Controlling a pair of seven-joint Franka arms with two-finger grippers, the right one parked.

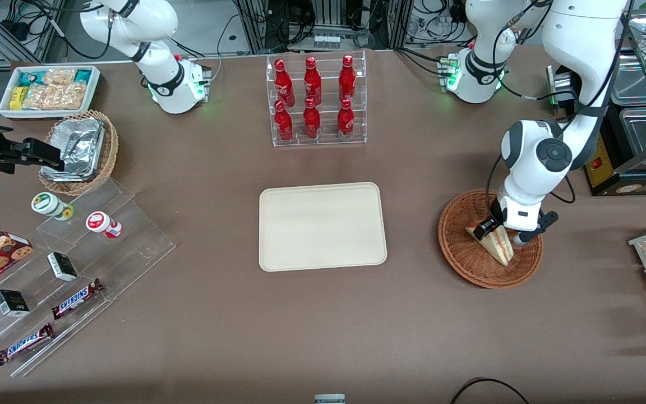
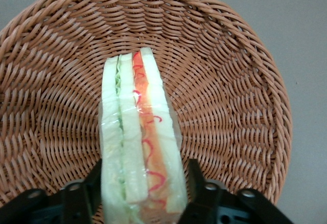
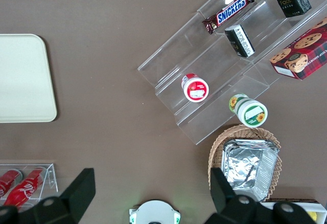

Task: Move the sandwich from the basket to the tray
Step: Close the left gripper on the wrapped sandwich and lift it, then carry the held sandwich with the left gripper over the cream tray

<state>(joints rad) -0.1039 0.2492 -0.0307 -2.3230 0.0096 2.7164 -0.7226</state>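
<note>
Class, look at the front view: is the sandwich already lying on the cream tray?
No, the sandwich is in the wicker basket with the gripper around it, while the tray holds nothing.

Six red bottles (image 1: pixel 312 90), two Snickers bars (image 1: pixel 77 298), two small black boxes (image 1: pixel 63 266), two tubs (image 1: pixel 51 205).

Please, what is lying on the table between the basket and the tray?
Nothing: the front view shows only bare brown table between the basket and the tray. The claw straddles the sandwich.

Bare table (image 1: pixel 413 224) between basket (image 1: pixel 457 252) and tray (image 1: pixel 323 227).
</note>
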